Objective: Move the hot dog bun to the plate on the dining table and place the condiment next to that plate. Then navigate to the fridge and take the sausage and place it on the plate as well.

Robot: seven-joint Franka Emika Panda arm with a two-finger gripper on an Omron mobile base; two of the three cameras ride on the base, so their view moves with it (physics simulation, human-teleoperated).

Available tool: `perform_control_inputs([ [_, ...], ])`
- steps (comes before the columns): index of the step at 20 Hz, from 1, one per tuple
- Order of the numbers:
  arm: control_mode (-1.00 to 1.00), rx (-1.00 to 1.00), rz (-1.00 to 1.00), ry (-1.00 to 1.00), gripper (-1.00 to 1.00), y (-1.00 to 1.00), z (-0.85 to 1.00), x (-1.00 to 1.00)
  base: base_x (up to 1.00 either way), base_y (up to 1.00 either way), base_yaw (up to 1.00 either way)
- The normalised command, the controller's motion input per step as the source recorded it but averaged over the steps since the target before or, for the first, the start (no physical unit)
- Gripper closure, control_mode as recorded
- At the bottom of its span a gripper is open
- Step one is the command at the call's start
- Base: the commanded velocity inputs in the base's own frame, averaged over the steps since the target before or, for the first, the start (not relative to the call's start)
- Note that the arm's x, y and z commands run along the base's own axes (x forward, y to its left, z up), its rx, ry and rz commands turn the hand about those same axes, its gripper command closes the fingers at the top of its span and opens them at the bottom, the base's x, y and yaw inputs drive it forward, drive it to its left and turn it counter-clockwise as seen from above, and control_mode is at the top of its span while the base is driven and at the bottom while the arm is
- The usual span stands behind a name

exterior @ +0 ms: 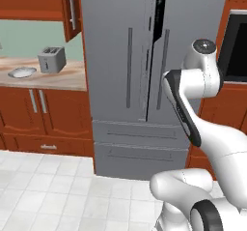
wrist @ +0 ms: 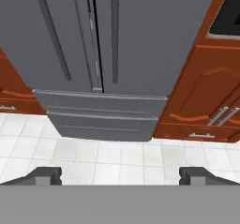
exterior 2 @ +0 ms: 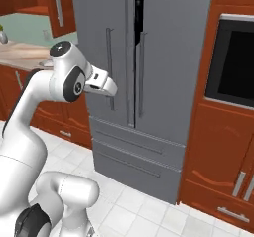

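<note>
Facing the fridge point(exterior: 144, 80) at centre frame, both doors closed; gripper point(wrist: 119, 176) spread wide, holding nothing. I expect a slip off the thin bar handle point(exterior 2: 141, 75) if approached off-axis; sausage presumably inside, unseen.

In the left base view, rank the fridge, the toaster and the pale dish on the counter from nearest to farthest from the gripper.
The gripper is open, facing the fridge.
1. Fridge: directly ahead of the arm.
2. Toaster: on the counter, left of the fridge.
3. Pale dish: farther left on the same counter.
</note>
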Motion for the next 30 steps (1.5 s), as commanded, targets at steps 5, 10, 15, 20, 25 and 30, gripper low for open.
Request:
perform_control_inputs([
  [5,1.00,0.00,0.00,0.00,-1.00,0.00,0.00,0.00,0.57,0.71,-0.32],
  [10,1.00,0.00,0.00,0.00,-1.00,0.00,0.00,0.00,0.68,0.21,-0.30],
  [15,1.00,0.00,0.00,0.00,-1.00,0.00,0.00,0.00,0.64,0.07,-0.21],
  [20,1.00,0.00,0.00,0.00,-1.00,0.00,0.00,0.00,0.72,0.04,-0.02],
  [25,-1.00,0.06,0.00,0.03,-1.00,-0.42,-0.09,0.05,0.00,0.00,0.00],
  [30,-1.00,0.10,0.00,-0.01,-1.00,-0.54,-0.49,0.12,0.00,0.00,0.00],
])
